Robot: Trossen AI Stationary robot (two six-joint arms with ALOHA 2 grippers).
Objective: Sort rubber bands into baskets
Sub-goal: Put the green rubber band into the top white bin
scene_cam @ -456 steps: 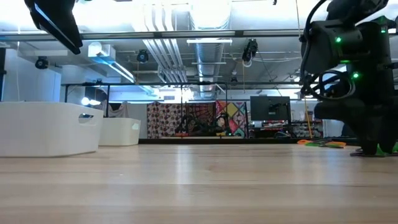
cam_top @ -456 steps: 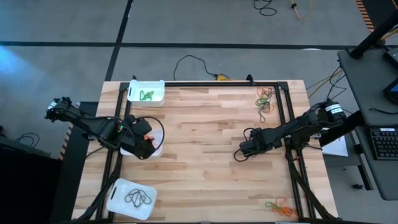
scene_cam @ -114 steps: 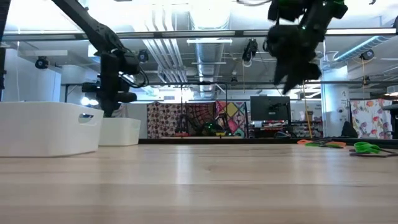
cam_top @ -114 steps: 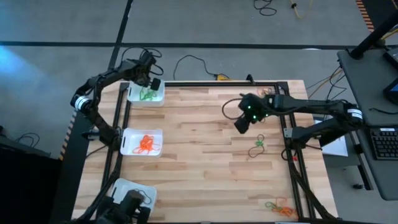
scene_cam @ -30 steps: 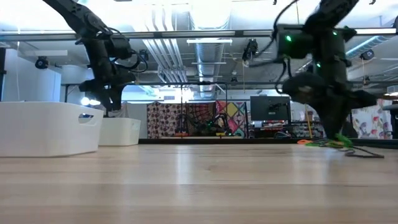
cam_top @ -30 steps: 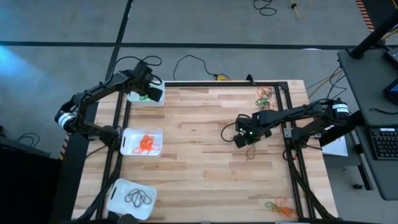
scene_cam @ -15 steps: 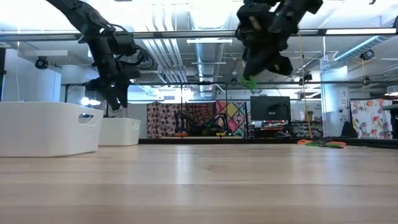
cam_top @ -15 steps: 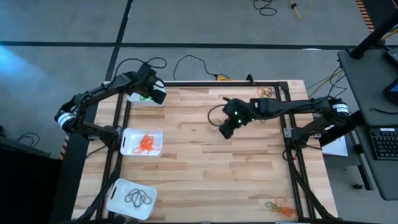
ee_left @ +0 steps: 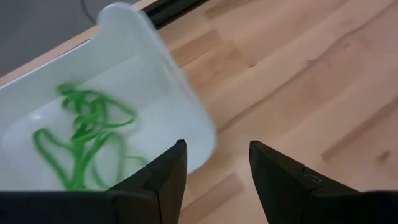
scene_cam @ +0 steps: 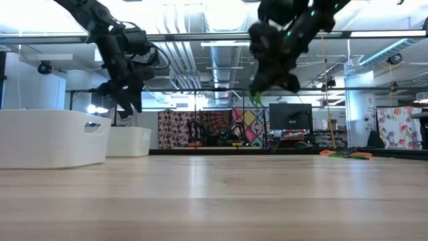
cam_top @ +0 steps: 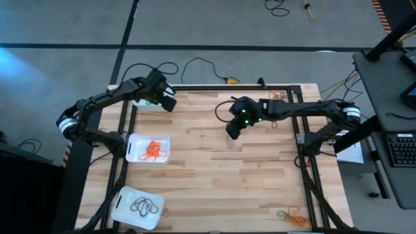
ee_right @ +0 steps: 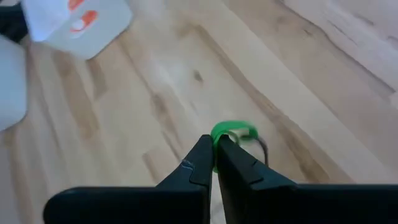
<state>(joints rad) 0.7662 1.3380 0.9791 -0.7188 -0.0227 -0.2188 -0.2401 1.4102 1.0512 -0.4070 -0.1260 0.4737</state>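
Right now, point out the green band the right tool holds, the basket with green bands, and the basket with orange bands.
green band (ee_right: 234, 131): right wrist view, loop's top.
basket with green bands (ee_left: 163, 74): left wrist view, near rim.
basket with orange bands (cam_top: 133, 148): high view, bare floor.

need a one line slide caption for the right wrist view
Right hand shut on a green rubber band, carried above the wooden table.

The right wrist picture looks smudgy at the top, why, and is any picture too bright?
Right wrist view: the far basket is blurred, while the right tool pinching a green band is sharper. Low view: ceiling lights glare white.
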